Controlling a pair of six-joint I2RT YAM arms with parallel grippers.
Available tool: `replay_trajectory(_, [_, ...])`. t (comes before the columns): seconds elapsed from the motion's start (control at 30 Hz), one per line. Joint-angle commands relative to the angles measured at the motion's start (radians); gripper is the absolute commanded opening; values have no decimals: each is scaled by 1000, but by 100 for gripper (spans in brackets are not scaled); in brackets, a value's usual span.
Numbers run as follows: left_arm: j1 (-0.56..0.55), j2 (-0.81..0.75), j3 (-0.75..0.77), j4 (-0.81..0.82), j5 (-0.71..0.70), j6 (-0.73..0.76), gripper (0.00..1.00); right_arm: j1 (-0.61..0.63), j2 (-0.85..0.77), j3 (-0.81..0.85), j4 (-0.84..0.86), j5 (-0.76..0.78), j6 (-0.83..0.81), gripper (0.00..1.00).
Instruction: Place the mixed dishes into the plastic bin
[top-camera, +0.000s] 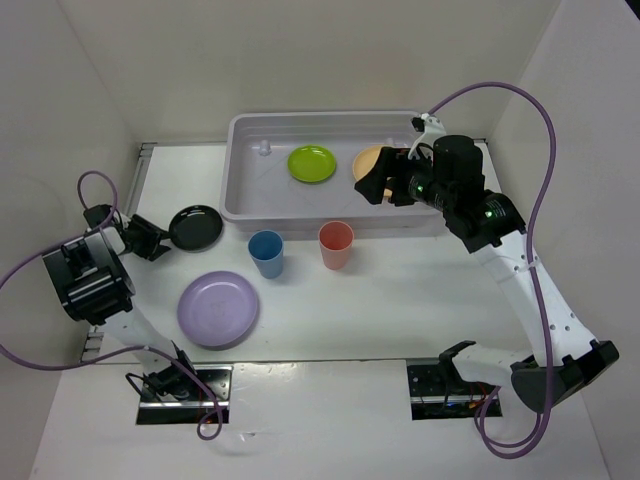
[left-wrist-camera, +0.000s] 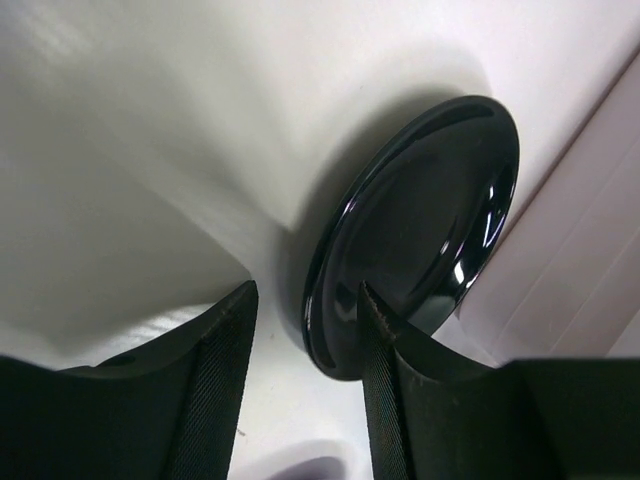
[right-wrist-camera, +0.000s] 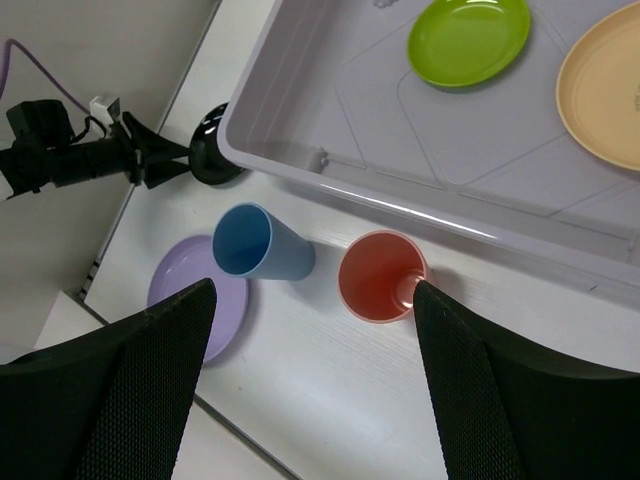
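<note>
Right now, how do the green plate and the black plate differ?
The lime-green plate lies inside the plastic bin; the black plate sits on the table outside it. The green plate is untouched; the left claw is closing on the black plate's rim. Both are small and round.

A robotics lab cell: a white worktop (top-camera: 400, 310) boxed in by plain white walls (top-camera: 300, 50), two arms (top-camera: 520, 270) bolted to metal plates (top-camera: 440, 392) at its near edge, purple cables (top-camera: 541, 130) looping loose, bright plastic dishes (top-camera: 266, 252) in and beside a bin (top-camera: 235, 170).
</note>
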Motion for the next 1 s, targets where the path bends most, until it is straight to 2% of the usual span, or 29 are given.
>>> replay_trajectory(0.0, [-17, 32, 36, 33, -37, 3, 52, -7, -11, -1, 61, -12, -12, 84])
replay_trajectory(0.3, [-86, 70, 79, 46, -109, 3, 37, -7, -21, -11, 61, -3, 7, 84])
replay_trajectory(0.37, [-109, 81, 90, 36, -122, 3, 27, -7, -32, -11, 50, 8, 7, 84])
replay_trajectory(0.4, [-109, 81, 90, 46, -122, 3, 18, -7, -32, -11, 41, 8, 7, 84])
replay_trajectory(0.53, [-127, 81, 81, 57, -122, 3, 1, -16, -41, -11, 32, 33, 7, 84])
replay_trajectory(0.73, [-127, 50, 102, -2, -146, 38, 0, -25, -41, -11, 32, 33, -2, 84])
replay_trajectory(0.97, [-69, -42, 112, -45, -137, 70, 0, -25, -32, -1, 32, 11, -12, 84])
